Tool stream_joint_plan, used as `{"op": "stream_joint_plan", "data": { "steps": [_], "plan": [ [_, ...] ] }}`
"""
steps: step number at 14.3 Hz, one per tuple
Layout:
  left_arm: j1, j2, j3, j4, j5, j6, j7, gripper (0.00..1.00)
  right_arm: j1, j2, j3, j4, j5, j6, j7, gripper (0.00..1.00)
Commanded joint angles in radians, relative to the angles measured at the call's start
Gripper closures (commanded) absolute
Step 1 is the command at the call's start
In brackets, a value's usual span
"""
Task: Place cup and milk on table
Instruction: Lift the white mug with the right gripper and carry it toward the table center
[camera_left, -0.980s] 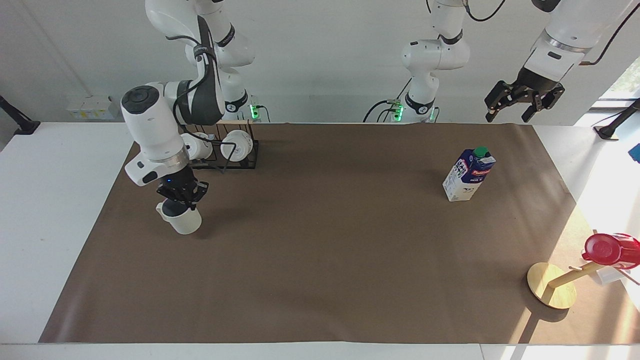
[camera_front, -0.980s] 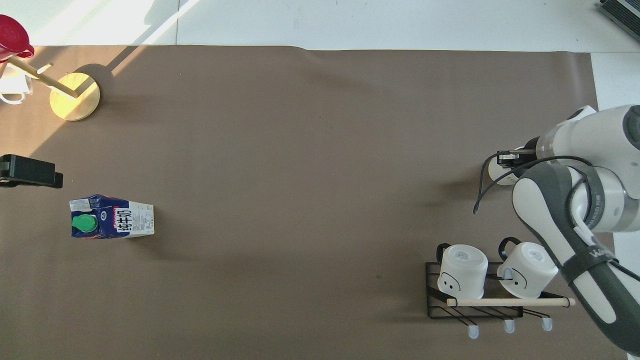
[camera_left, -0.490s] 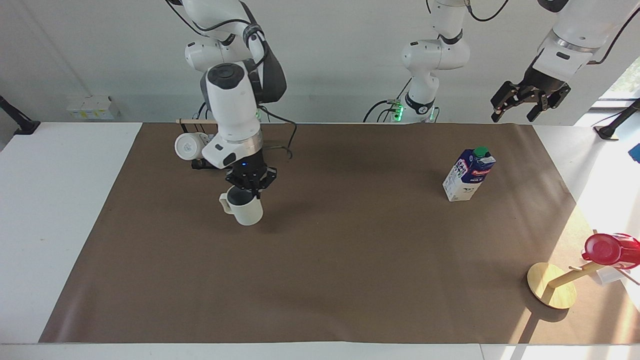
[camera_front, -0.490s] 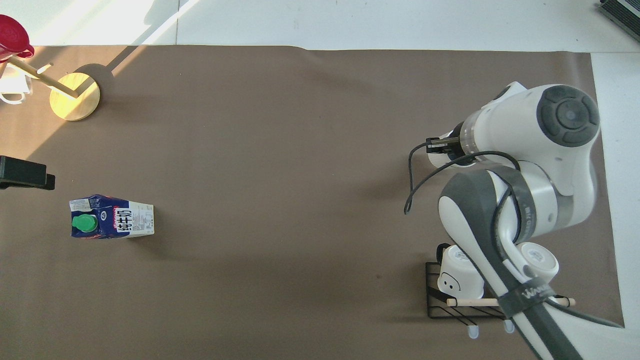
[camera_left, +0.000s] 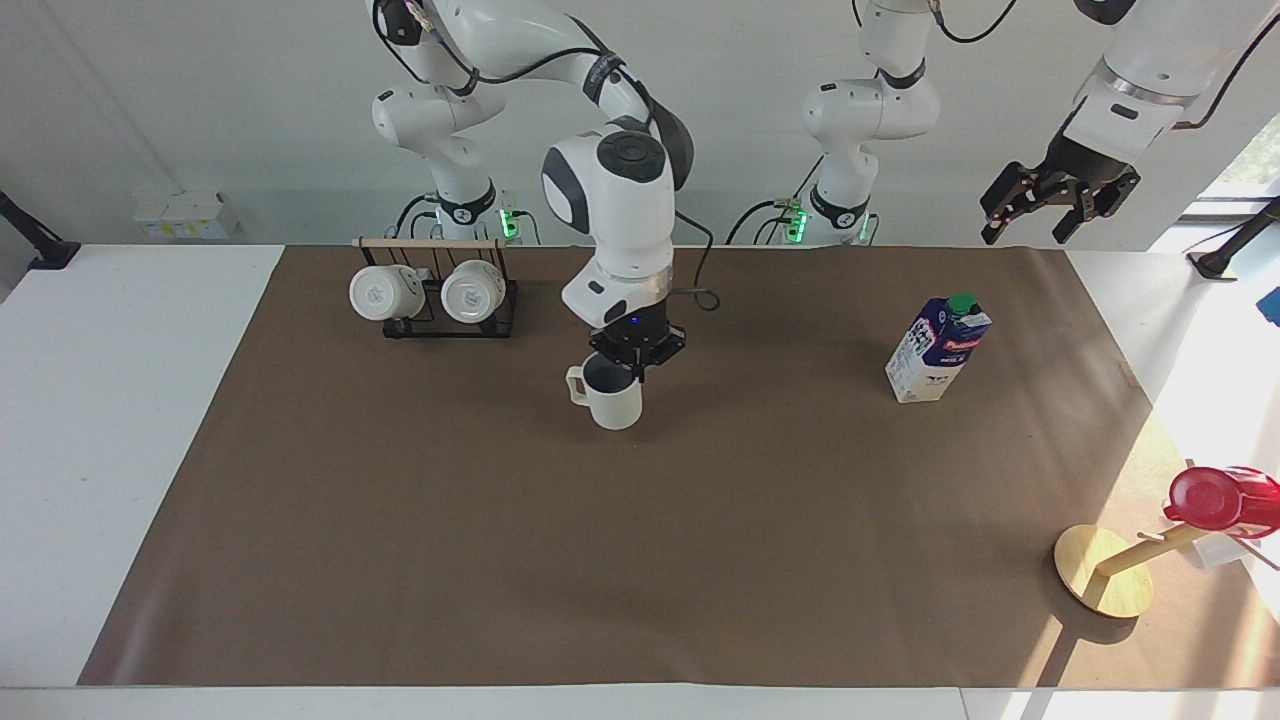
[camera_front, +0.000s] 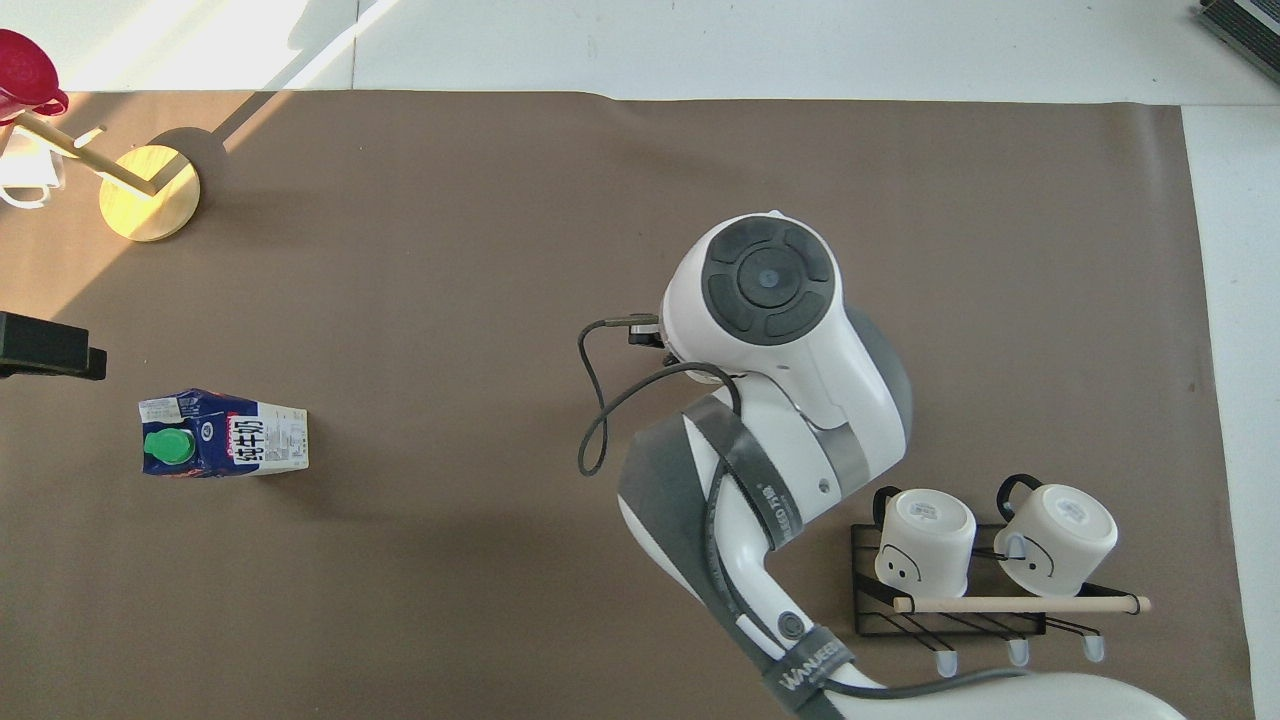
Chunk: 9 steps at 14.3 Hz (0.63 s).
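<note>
The off-white cup (camera_left: 612, 398), bluish-grey inside, hangs upright from my right gripper (camera_left: 635, 370), which is shut on its rim. It is low over the brown sheet of the table (camera_left: 640, 580), about midway between the arms' ends. In the overhead view the right arm's wrist hides the cup. The milk carton (camera_left: 938, 350) stands upright on the sheet toward the left arm's end and also shows in the overhead view (camera_front: 222, 446). My left gripper (camera_left: 1048, 205) is open and empty, raised over the sheet's edge near the carton.
A black wire rack (camera_left: 435, 325) holding two white mugs stands near the right arm's base. A wooden mug tree with a round base (camera_left: 1100, 575) carries a red cup (camera_left: 1215, 498) at the left arm's end, farther from the robots than the carton.
My right arm has swung the cup from beside the rack toward the middle of the table. The left gripper has shifted slightly outward, away from the right arm. The carton has not moved.
</note>
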Motion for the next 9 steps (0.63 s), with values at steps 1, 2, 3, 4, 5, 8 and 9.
{"op": "stream_joint_plan", "data": {
  "steps": [1, 2, 3, 4, 5, 8, 9],
  "plan": [
    [0.007, -0.003, -0.001, 0.016, 0.000, -0.037, -0.005, 0.00, 0.076, 0.130, -0.007, 0.157, -0.021, -0.037, 0.122, 1.00],
    [0.009, -0.003, -0.003, 0.016, 0.000, -0.044, 0.000, 0.00, 0.087, 0.141, -0.004, 0.165, -0.021, -0.040, 0.134, 1.00],
    [0.007, -0.003, -0.001, 0.013, 0.000, -0.044, 0.004, 0.00, 0.095, 0.144, -0.004, 0.162, -0.021, -0.040, 0.134, 1.00],
    [0.007, -0.014, -0.003, 0.001, 0.000, -0.040, 0.004, 0.00, 0.115, 0.158, -0.004, 0.162, -0.021, -0.040, 0.137, 1.00],
    [0.006, -0.017, -0.003, -0.004, 0.000, -0.034, 0.004, 0.00, 0.136, 0.173, -0.004, 0.161, -0.021, -0.031, 0.137, 1.00],
    [0.003, -0.043, -0.003, -0.050, 0.000, -0.022, 0.004, 0.00, 0.143, 0.182, -0.004, 0.155, -0.020, -0.025, 0.137, 1.00],
    [0.003, -0.061, -0.003, -0.086, 0.000, 0.000, 0.004, 0.00, 0.140, 0.182, -0.004, 0.152, -0.021, -0.025, 0.137, 1.00]
  ]
}}
